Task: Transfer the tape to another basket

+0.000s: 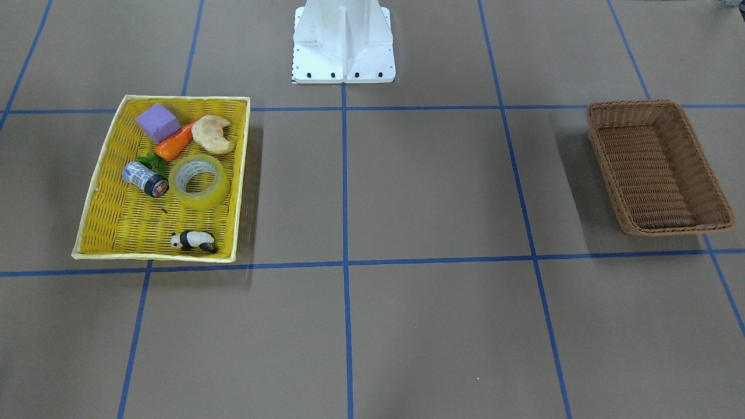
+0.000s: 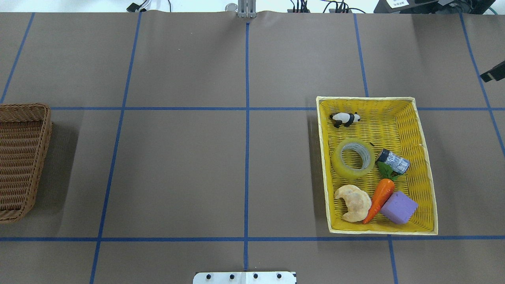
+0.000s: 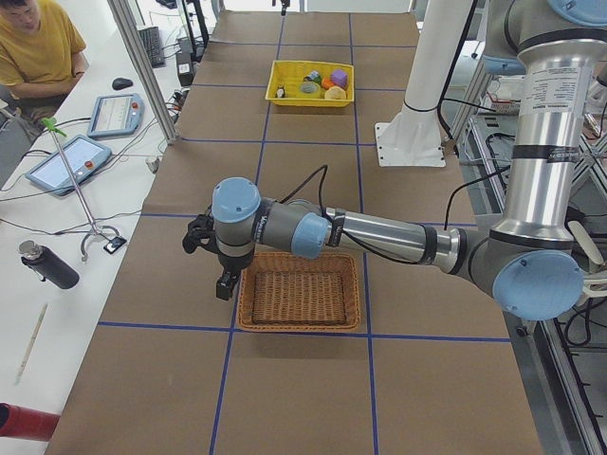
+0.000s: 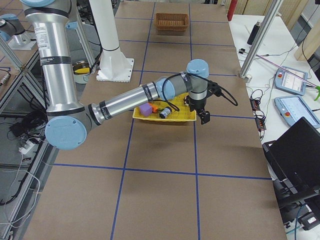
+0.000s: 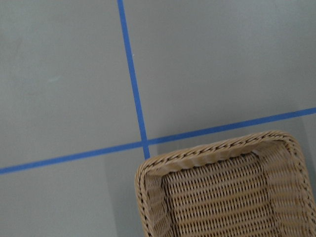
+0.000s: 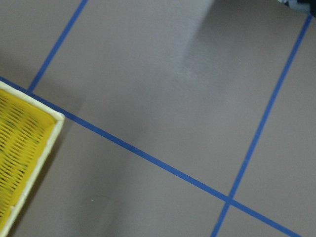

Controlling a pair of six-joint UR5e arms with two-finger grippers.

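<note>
The tape (image 1: 201, 181), a yellowish roll with a white core, lies flat in the middle of the yellow tray (image 1: 186, 98); it also shows in the overhead view (image 2: 353, 158). The brown wicker basket (image 1: 631, 105) stands empty at the other end of the table (image 2: 23, 107). My left gripper (image 3: 226, 284) hangs beside the basket's (image 3: 299, 325) corner on the operators' side. My right gripper (image 4: 204, 117) hangs just outside the tray's (image 4: 165, 119) corner. I cannot tell whether either gripper is open or shut. Both wrist views show only table, the basket's rim (image 5: 212, 150) and the tray's corner (image 6: 44, 143).
The tray also holds a purple block (image 2: 398, 207), a toy carrot (image 2: 380, 197), a croissant (image 2: 354, 202), a small grey cylinder with a dark cap (image 2: 393, 161) and a toy panda (image 2: 344, 118). The white robot base (image 1: 343, 43) stands at the table's edge. Operators' gear (image 3: 81, 156) lies beside the table.
</note>
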